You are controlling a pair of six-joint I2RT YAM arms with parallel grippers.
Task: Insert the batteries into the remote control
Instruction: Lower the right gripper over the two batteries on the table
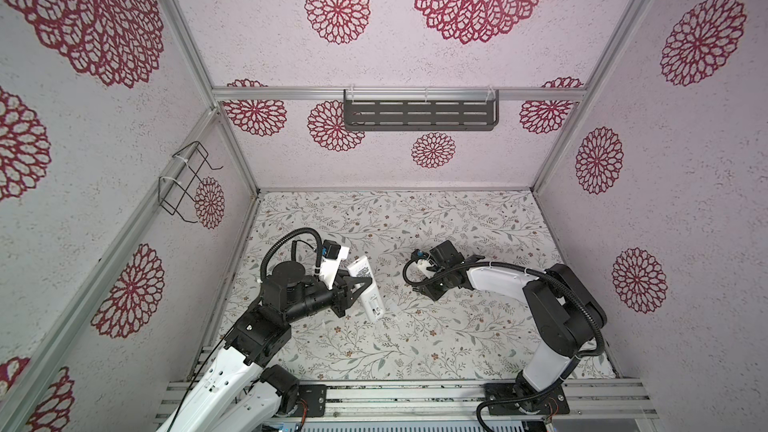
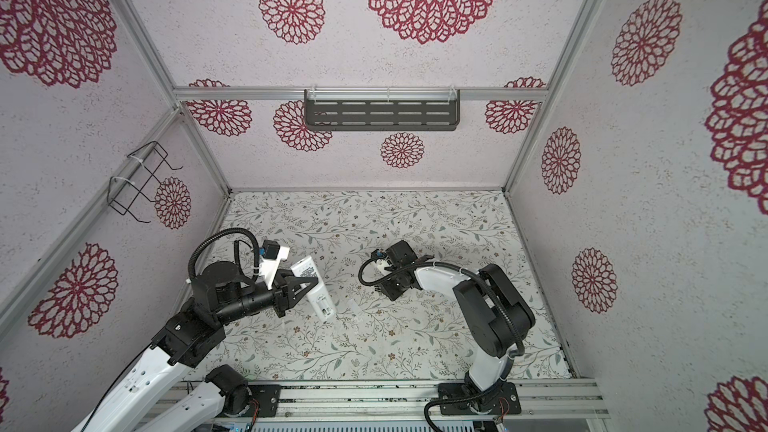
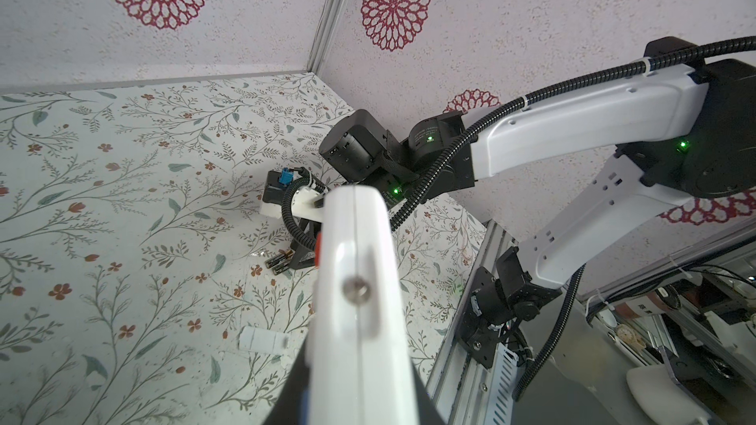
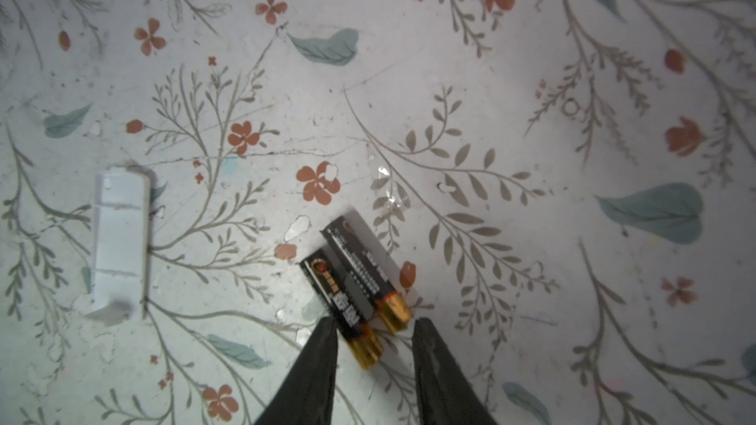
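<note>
The right gripper hangs low over the floral table with its jaws parted and gripping nothing. The gold-capped ends of the batteries lie in the gap between them. The two cells lie flat, side by side and touching. Their long axes run straight out from the jaws, tipped slightly off the gripper's line. One finger sits right against the flank of the nearer cell and the other stands just clear of the farther one, so closing here would probably catch both cells rather than one.

A loose white battery cover lies near the batteries, off to one side. On the far side of the cover from them, the left gripper is clamped on the remote control and holds it off the table with its open bay facing up. The right arm is plainly the nearer one to the batteries, and the lift is its job.
</note>
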